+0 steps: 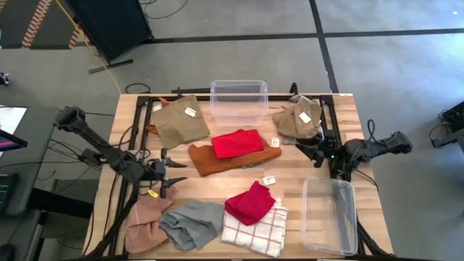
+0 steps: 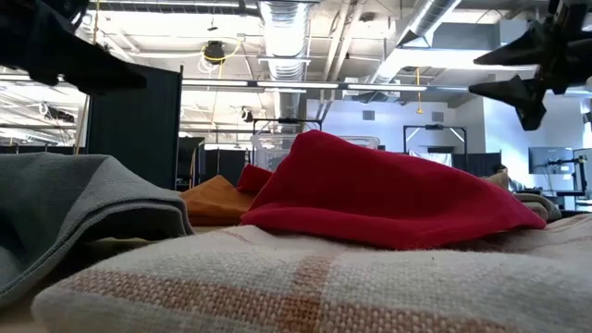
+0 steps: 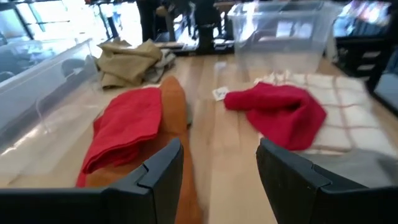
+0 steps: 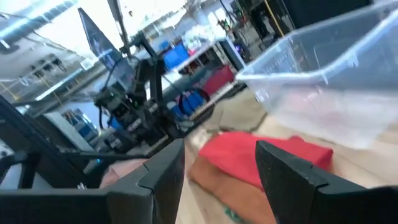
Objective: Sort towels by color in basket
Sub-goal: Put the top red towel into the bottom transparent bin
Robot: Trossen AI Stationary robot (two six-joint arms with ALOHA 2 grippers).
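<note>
On the counter [image 1: 290,170]: towels lie loose, both clear bins look empty, nothing sorted yet by my read.
Left pincer [image 1: 168,176]: fingers spread apart, nothing between them, hovering at the left-middle of the counter.
Right pincer [image 1: 313,151]: fingers apart, empty, at the right side just beside the olive-tan towel [image 1: 297,119] at the far right.
Flat red towel [image 1: 237,143]: lies on the rust-orange towel [image 1: 225,159] at centre, both long axes running roughly left-right.
Bunched red towel [image 1: 250,203]: sits on the white checked towel [image 1: 254,228] at the near edge.
Key relation: left pincer points toward the counter's middle; flat red towel sits ahead and toward the far side, bunched red one ahead and toward the near side.
Left wrist view: flat red towel [image 3: 124,127] near one finger, bunched red towel [image 3: 280,112] past the other, bare wood between.
Nearer arm: left for the rust-orange end and near row; right for the flat red one's right edge, roughly even otherwise.
Near-left: pink towel [image 1: 147,221] and grey towel [image 1: 192,223], touching, just beside the left pincer on the near side.
Far-left: tan towel [image 1: 177,119].
Bins: far bin [image 1: 239,90] at the far edge centre; near bin [image 1: 330,217] at the near right.
</note>
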